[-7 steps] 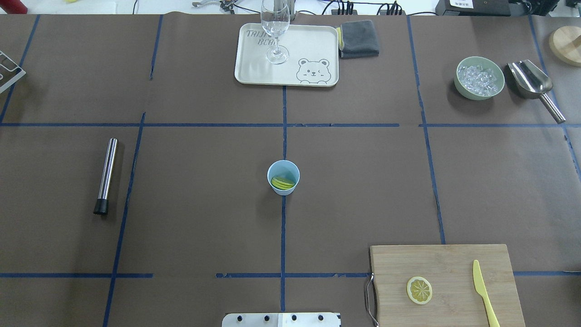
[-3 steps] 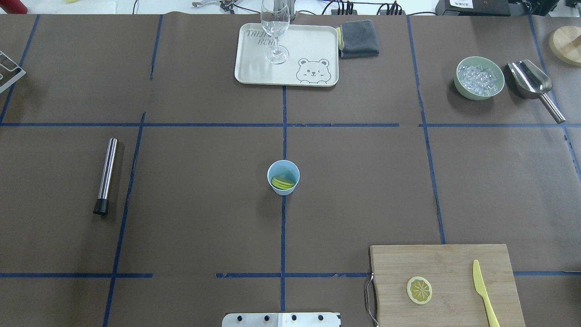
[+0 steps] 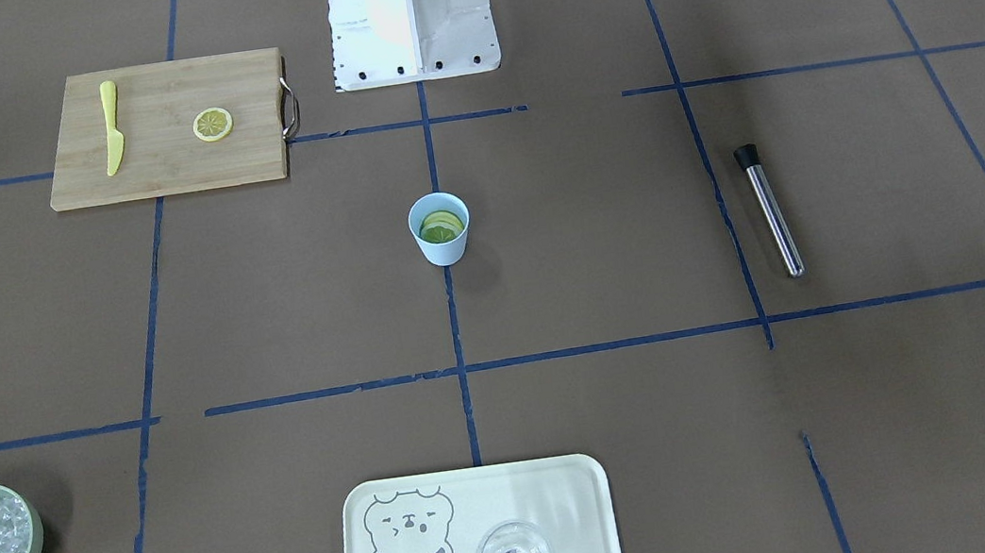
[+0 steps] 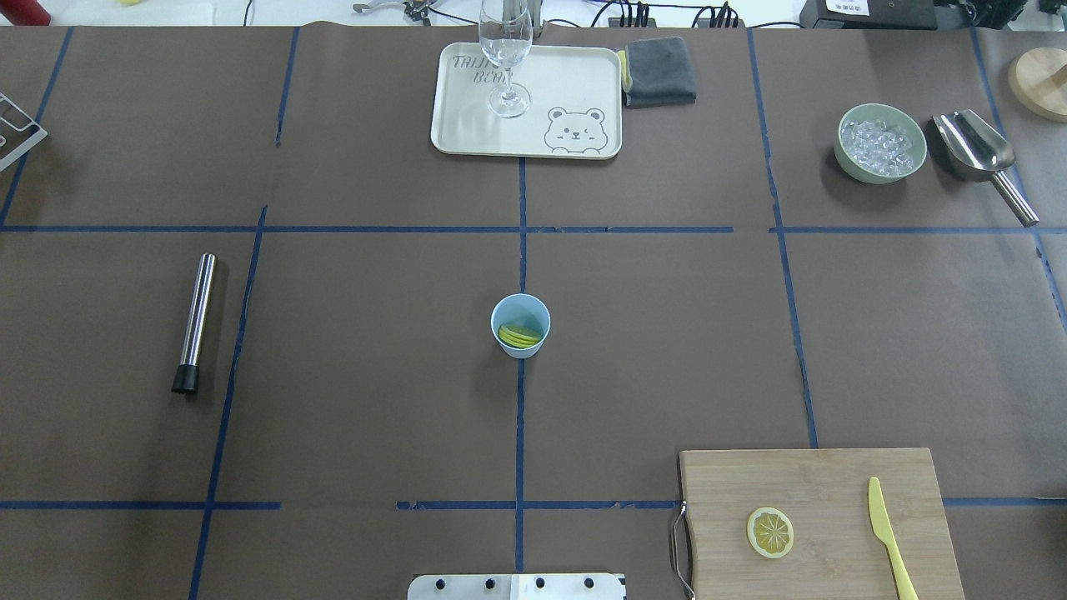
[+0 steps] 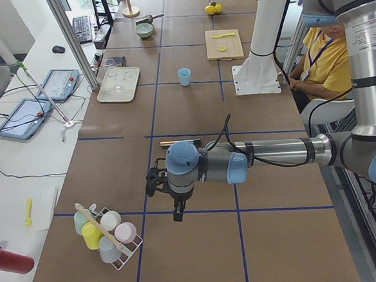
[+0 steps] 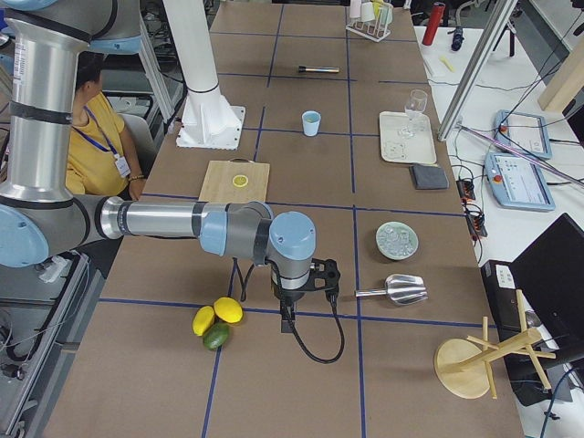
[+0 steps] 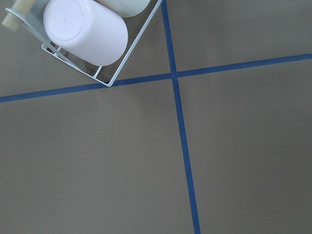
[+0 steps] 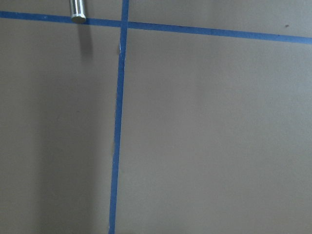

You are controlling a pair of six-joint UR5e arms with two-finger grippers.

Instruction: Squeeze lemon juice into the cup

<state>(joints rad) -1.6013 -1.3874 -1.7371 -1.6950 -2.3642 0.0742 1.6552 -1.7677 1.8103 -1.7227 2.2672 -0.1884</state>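
The light blue cup stands at the table's middle; it also shows in the front view. Yellow-green lemon slices lie inside it. Another lemon slice lies flat on the wooden cutting board at the near right. My left gripper hangs over the table's far left end, beside a rack of cups. My right gripper hangs over the far right end. Both are far from the cup. I cannot tell whether either is open or shut.
A yellow toy knife lies on the board. A bear tray holds a clear glass; a grey cloth lies beside it. At the right are the ice bowl and a metal scoop. A steel muddler lies at the left.
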